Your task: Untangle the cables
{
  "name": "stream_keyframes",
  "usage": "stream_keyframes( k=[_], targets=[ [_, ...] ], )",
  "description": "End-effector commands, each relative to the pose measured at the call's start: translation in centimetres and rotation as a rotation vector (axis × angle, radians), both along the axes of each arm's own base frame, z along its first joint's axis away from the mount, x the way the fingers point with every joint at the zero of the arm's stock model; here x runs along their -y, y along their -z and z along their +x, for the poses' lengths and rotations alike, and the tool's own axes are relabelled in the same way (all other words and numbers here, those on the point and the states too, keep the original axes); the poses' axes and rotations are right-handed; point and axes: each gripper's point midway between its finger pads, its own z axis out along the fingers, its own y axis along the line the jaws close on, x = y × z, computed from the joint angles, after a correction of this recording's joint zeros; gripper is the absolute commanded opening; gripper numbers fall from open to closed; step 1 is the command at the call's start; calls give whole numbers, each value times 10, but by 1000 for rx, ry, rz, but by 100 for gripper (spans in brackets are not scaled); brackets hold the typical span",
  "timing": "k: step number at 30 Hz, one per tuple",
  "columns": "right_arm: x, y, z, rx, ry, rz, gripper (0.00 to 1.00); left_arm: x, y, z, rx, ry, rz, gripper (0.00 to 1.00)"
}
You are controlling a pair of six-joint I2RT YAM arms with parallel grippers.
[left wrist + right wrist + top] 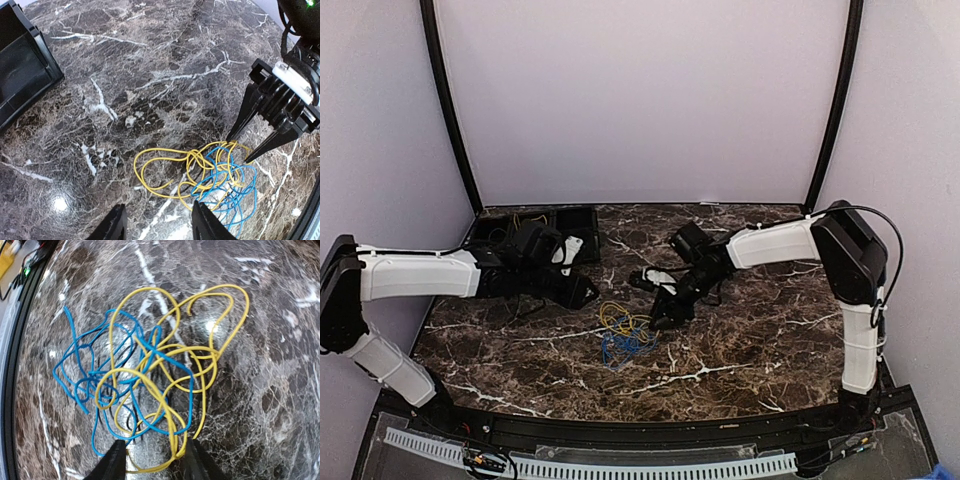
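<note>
Right below my right gripper (152, 450) lies the tangle, mid-table (750, 340): yellow cable (215, 347) looping wide to one side, blue cable (75, 347) bunched on the other, the two crossing thru each other in the middle. Jaws stand apart, straddling a yellow strand at the pile's edge; no pinch that I can see. Left gripper (159, 215) hovers open & empty just beside the pile, opp. side. From above, yellow sits farther from the bases, blue nearer. Right arm's closest to yellow, so I'd judge it takes yellow & draws away from blue
</note>
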Motion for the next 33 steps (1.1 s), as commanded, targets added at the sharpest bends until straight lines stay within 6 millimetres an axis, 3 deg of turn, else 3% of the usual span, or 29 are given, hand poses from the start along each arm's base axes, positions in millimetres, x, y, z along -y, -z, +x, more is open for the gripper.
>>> stream_keyframes(
  k=[1, 6, 8, 16, 25, 33],
  targets=[
    [-12, -13, 2, 1, -6, 28, 27, 7, -23, 2, 75, 6, -88, 47],
    [-13, -35, 2, 23, -9, 54, 3, 19, -35, 0, 112, 58, -161, 47],
    [-12, -48, -1, 29, -13, 70, 0, 24, -41, -4, 130, 85, -200, 47],
    [-7, -93, -12, 60, -31, 137, 0, 51, -73, -34, 237, 259, -367, 48],
    [-11, -132, -16, 61, -39, 202, 0, 84, -73, -54, 209, 379, -436, 48],
    [-9, -143, -18, 73, -34, 222, 0, 100, -65, -56, 170, 403, -460, 39]
  ],
)
